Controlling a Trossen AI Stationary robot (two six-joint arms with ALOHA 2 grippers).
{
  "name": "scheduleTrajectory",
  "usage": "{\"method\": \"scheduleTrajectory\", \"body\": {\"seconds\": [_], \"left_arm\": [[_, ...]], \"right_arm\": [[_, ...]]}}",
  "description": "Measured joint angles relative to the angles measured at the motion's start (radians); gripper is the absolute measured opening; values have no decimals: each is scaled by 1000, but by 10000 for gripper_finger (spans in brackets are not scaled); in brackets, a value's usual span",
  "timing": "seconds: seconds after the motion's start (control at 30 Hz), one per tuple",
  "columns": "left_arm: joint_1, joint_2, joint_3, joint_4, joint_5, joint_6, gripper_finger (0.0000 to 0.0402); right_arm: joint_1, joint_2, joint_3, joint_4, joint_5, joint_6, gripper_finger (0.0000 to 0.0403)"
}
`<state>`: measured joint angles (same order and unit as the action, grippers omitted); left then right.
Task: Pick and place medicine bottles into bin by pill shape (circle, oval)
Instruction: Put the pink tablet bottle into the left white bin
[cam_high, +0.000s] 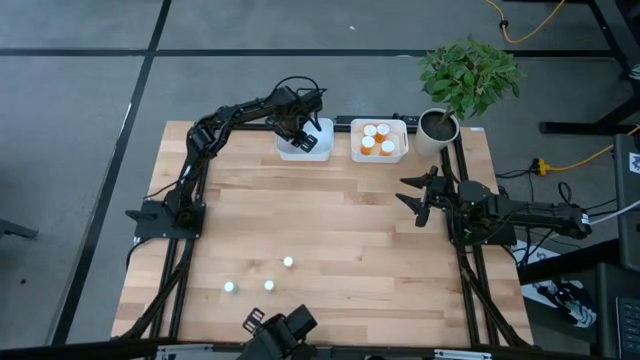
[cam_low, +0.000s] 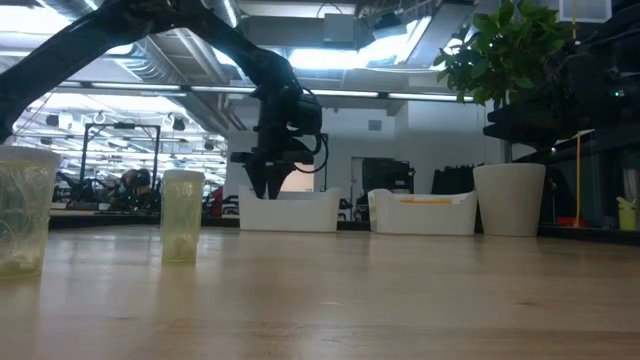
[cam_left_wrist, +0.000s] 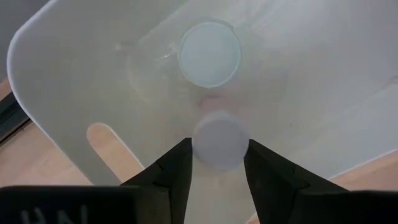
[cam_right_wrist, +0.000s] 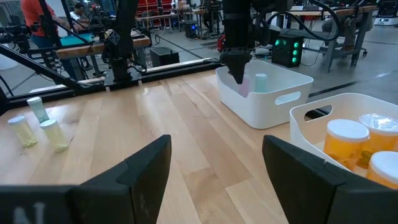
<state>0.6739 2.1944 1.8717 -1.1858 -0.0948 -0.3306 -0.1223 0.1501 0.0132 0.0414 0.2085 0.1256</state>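
Note:
My left gripper reaches down into the left white bin at the table's far edge and is shut on a tiny pink vial. A pale green-capped vial stands upright on the bin's floor beside it. The right white bin holds several orange bottles with white caps. Three tiny vials stand on the table near its front edge. My right gripper is open and empty over the table's right side. My left gripper pinches the pink vial at its upper end between its two fingers. The fingers come from above, pointing down. The vial is upright inside the left bin; I cannot tell whether its bottom touches the bin's floor.
A potted plant in a white pot stands at the far right corner, next to the right bin. The bare wooden tabletop lies between the bins and the three vials. People and benches show in the room beyond the table.

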Motion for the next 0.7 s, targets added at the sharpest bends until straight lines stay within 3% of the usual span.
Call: {"method": "scheduleTrajectory", "body": {"seconds": [0.7], "left_arm": [[24,-2,9,-5,11,-7,138]], "right_arm": [[0,0,0,0,0,0,255]]}}
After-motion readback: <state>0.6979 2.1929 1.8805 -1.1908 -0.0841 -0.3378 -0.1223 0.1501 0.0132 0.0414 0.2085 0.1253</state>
